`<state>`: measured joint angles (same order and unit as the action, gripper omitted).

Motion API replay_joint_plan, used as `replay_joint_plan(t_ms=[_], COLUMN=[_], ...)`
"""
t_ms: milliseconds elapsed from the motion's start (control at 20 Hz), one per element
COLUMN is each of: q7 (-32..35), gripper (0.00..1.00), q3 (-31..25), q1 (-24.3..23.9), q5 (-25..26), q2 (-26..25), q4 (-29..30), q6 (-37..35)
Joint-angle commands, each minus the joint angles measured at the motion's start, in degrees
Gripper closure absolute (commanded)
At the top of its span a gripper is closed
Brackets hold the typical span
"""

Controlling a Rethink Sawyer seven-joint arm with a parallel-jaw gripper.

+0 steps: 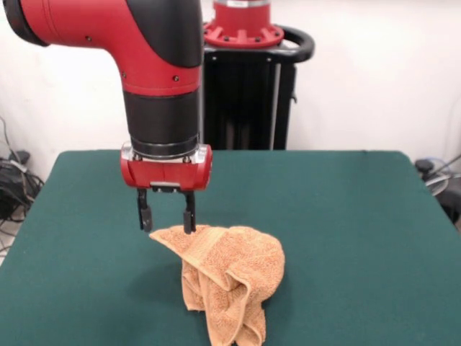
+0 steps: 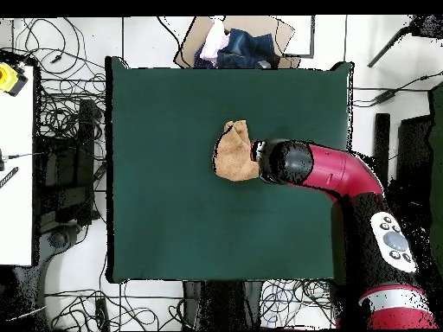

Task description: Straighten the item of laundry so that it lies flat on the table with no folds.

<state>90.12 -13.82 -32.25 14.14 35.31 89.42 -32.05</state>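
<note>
The item of laundry [image 1: 230,277], an orange-tan terry towel, lies crumpled in a folded heap on the green table [image 1: 360,216], near its front edge in the front view. One corner of it sticks out to the left. My gripper [image 1: 167,218] hangs just above that corner, open, with one fingertip [image 1: 189,225] at the towel's top edge. Seen from overhead, the towel [image 2: 233,153] is a small bunched lump near the middle of the table [image 2: 164,173]. The arm's wrist [image 2: 284,162] sits right beside it and hides the gripper.
A cardboard box [image 2: 232,41] of clothes stands beyond the table's far edge in the overhead view. Cables cover the floor around the table. A white bench [image 2: 16,156] runs along the left side. The black pedestal [image 1: 248,94] stands behind the table.
</note>
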Motion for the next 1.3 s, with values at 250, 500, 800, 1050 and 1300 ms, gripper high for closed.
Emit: replay_joint_plan(t_ms=[250,500,800,1050,1300], q7=[2.0,1.15,0.0,-2.61,-2.28], gripper=[0.0,0.0,0.0,0.0,0.0], q3=[-1.61,-1.86,-2.07,-3.32,-3.31], q1=[-0.4,-0.36,-0.11,-0.52,-0.47], q5=[2.11,2.25,2.34,3.06,2.51], q2=[-2.33,-2.2,-2.4,-3.54,-4.74], q4=[4.05,3.33,1.61,-0.76,-1.43], q6=[1.28,0.56,-1.16,-1.48,-2.36])
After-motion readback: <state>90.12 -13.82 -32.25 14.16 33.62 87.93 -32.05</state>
